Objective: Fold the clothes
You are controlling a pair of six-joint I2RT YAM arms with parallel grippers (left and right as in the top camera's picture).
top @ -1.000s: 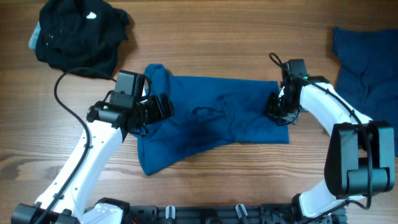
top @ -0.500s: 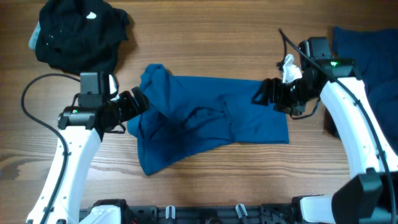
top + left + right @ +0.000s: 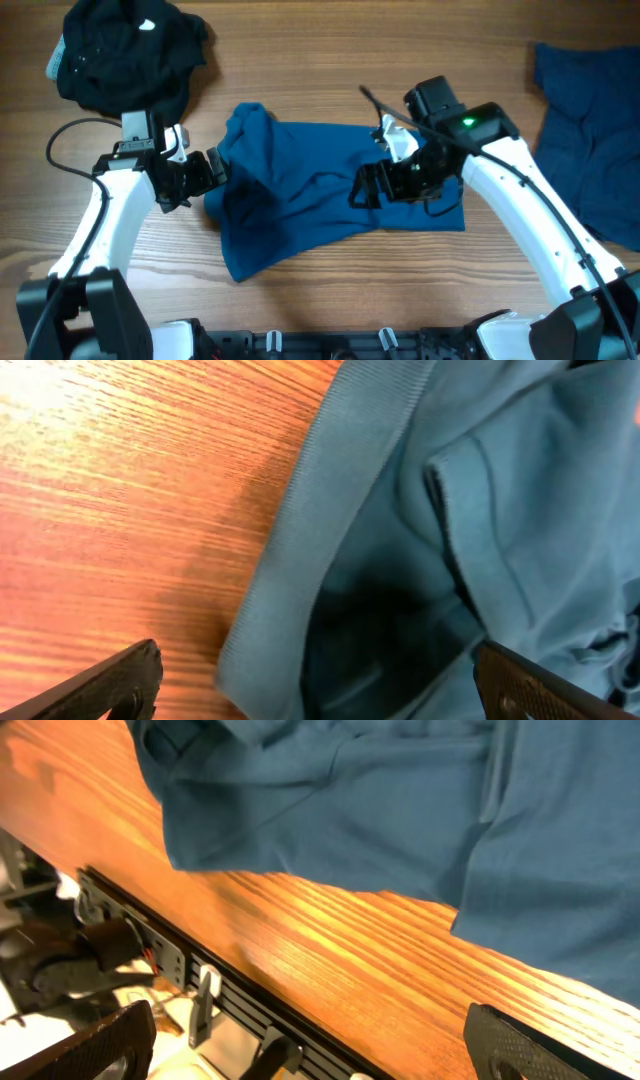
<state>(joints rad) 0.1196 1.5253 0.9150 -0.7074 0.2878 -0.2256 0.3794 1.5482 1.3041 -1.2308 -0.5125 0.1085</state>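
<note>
A: How does the left gripper (image 3: 213, 173) stand?

B: Its jaws are spread wide and nothing is between them. It is at the left edge of the blue polo shirt (image 3: 300, 205), just beside the part where the cloth is heaped up. In the left wrist view a ribbed band (image 3: 300, 540) of the shirt runs slantwise, with bare table (image 3: 400, 60) to the left of it.

A: Is this band the collar?

B: I cannot say. It may be the collar or a sleeve edge; the view is too close.

A: And the right gripper (image 3: 363, 190)?

B: Also opened wide, holding nothing. It hangs over the right half of the shirt and points toward the middle. Its wrist camera looks down on the near edge of the shirt, then wood, then the black rail (image 3: 165, 952) along the near side of the table.

A: Where does the shirt lie as a whole?

B: In the middle of the table, between the two arms. It is stretched from left to right and wrinkled. The right end is rather flat, the left end is bunched, and one corner reaches toward the near edge.

A: Other clothes?

B: A black garment (image 3: 125, 55) is crumpled at the far left corner, apart from the shirt. A darker blue garment (image 3: 590, 130) lies at the right side, partly out of the picture, near the right arm.
</note>
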